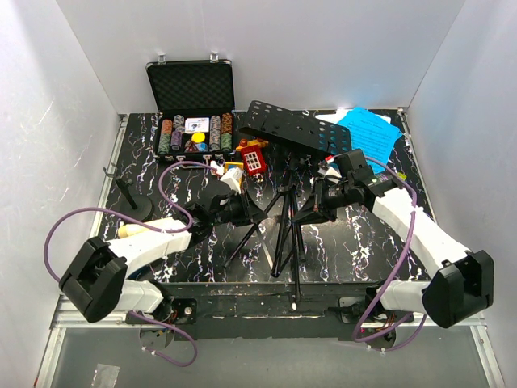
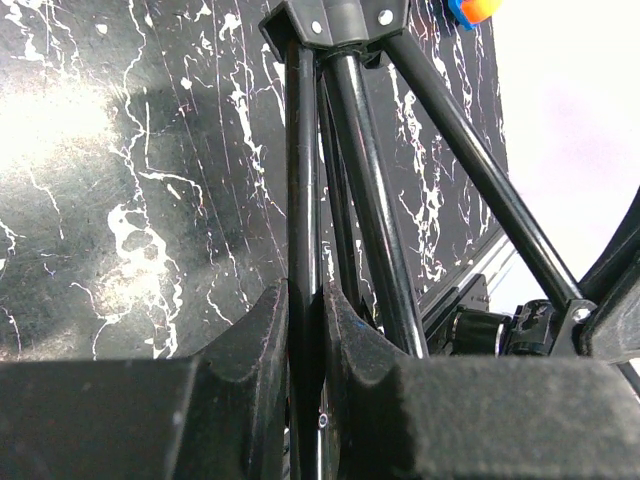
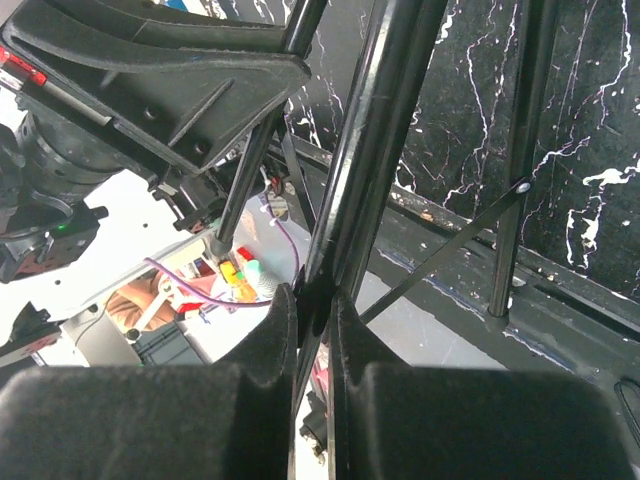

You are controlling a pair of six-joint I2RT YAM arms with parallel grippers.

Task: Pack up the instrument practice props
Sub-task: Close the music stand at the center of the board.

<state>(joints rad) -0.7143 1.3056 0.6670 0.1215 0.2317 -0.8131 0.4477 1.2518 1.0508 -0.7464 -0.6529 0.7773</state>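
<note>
The black music stand (image 1: 292, 129) stands mid-table, its hole-punched desk tilted at the top and its tripod legs (image 1: 283, 234) spread toward the near edge. My left gripper (image 1: 252, 213) is shut on one tripod leg (image 2: 303, 180); in the left wrist view the jaws (image 2: 305, 310) pinch that tube. From the right, my right gripper (image 1: 312, 212) is shut on another black tube of the stand (image 3: 385, 120), clamped between its pads (image 3: 272, 340). Blue sheet-music pages (image 1: 367, 133) lie at the back right. The small black mic stand (image 1: 133, 204) is at the left, with a cream microphone end (image 1: 123, 231) beside my left arm.
An open black case of poker chips (image 1: 192, 121) stands at the back left. Small coloured toy blocks (image 1: 252, 155) lie in front of it, just left of the stand. White walls close in the table on three sides.
</note>
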